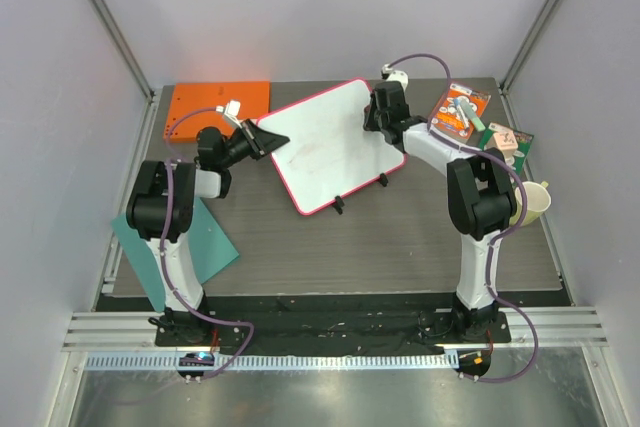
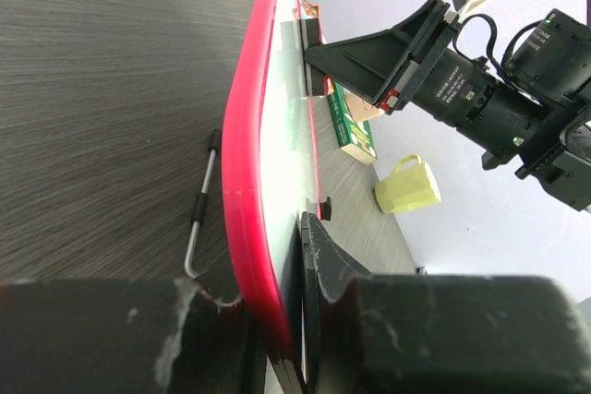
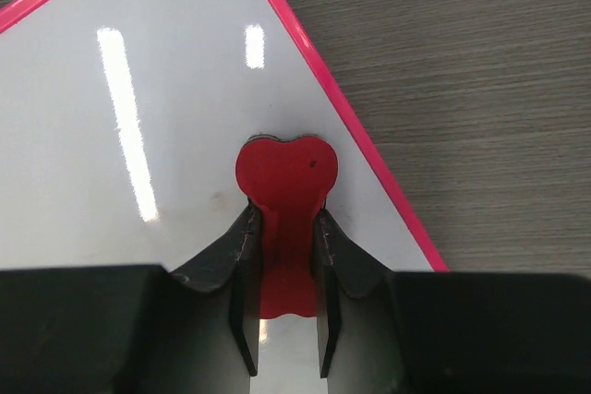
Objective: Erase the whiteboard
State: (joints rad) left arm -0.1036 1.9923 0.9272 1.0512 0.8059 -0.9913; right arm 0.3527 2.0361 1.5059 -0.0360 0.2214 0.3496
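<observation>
In the middle of the desk (image 1: 400, 237), the whiteboard (image 1: 330, 142) is clamped at its left corner by the left gripper (image 1: 266, 139), likely to steady it, while the right gripper (image 3: 284, 260) grips a red eraser (image 3: 286, 173) against its surface.

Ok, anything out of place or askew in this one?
The white, pink-rimmed rectangular whiteboard lies skewed to the table's edges, its left rim pinched by the left gripper; nothing looks spilled or damaged.

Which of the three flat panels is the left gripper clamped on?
The whiteboard, white with a pink rim; the left gripper pinches its edge. The orange board and teal sheet are ungripped.
</observation>
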